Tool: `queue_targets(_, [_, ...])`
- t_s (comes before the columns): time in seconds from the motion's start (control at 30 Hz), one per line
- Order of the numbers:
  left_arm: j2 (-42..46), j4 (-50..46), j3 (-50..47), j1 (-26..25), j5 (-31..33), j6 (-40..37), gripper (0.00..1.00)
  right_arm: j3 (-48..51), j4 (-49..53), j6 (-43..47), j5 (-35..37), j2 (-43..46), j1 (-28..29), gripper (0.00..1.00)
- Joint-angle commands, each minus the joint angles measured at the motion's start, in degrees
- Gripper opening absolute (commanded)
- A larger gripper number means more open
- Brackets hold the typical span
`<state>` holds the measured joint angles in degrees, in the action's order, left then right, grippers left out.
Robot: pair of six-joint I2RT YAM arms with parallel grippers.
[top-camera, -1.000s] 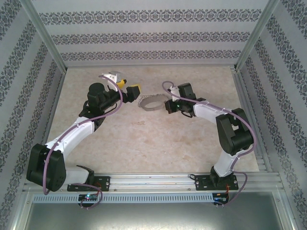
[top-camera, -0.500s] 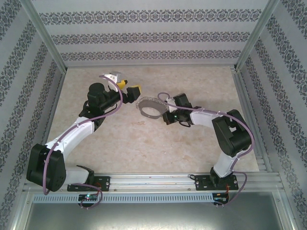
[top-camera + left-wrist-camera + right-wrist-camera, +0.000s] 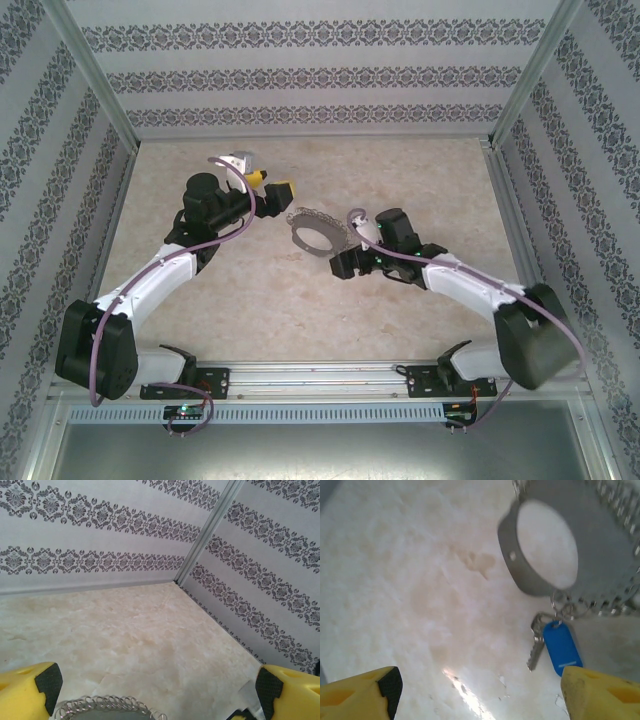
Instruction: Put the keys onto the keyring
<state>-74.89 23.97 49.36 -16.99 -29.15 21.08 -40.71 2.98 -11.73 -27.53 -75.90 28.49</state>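
**Keyring [image 3: 299, 237] let go on the table**

Release is the change. A second ago the right gripper [image 3: 345, 263] had the keyring's edge pinched. Now the loop lies flat on the table [image 3: 300, 320], and that gripper has drawn back to the keyring's near-right side. Its jaws are spread wide with nothing between them.

From the right wrist, a small silvery key [image 3: 536, 650] and a blue tag [image 3: 561, 647] hang from little rings on the keyring's near edge and rest on the table.

The left gripper [image 3: 271, 182] hovers just beside the keyring's far-left side, exactly where it was. It is fully spread and empty, with the chain coils [image 3: 105, 702] showing between its fingertips.

The key looks threaded already, so this release probably closes the job. Whether more keys are still to go on, I cannot tell.
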Motion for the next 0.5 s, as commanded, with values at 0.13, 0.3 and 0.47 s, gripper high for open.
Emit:
queue_targets(0.13, [2.3, 2.3, -1.6, 0.8, 2.4, 0.7, 1.0, 0.5, 0.6, -4.4, 9.2, 10.7, -4.3, 0.98])
queue_targets(0.3, [6.2, 5.3, -7.1, 0.8, 11.5, -4.8, 1.0, -0.8, 0.2, -4.9, 19.7, 15.1, -8.3, 0.98])
queue_targets(0.47, [10.5, 4.9, -11.9, 0.8, 24.6, -17.1, 1.0, -0.5, -2.0, -5.0, 32.6, 17.7, -13.0, 0.98])
